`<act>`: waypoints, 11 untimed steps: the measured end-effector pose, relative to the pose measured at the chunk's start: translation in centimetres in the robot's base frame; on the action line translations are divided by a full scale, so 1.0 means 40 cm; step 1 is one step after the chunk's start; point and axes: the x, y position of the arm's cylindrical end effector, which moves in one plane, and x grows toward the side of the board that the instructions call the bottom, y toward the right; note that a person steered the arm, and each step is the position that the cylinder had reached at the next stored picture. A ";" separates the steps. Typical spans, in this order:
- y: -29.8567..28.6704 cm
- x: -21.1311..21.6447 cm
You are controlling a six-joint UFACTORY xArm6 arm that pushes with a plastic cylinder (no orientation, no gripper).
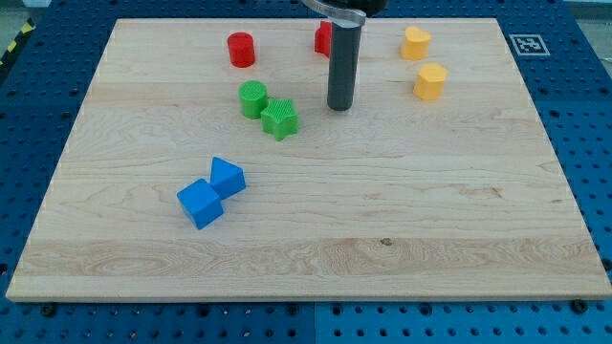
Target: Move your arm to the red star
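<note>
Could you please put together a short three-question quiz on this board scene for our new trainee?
1. True or false: my tip touches the green star.
2. How many blue blocks are there?
3. Which block does the rod partly hide? A) red cylinder B) red block at the view's top C) a yellow block

Key: 1 false, there is bare board between them; 2 two, touching; 3 B.

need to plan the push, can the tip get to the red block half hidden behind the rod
Probably yes. My tip rests just below the red block, which the rod partly hides, so its shape is unclear. No block shows between them; the green star and yellow blocks sit off to the sides.
</note>
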 end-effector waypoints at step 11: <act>0.000 -0.024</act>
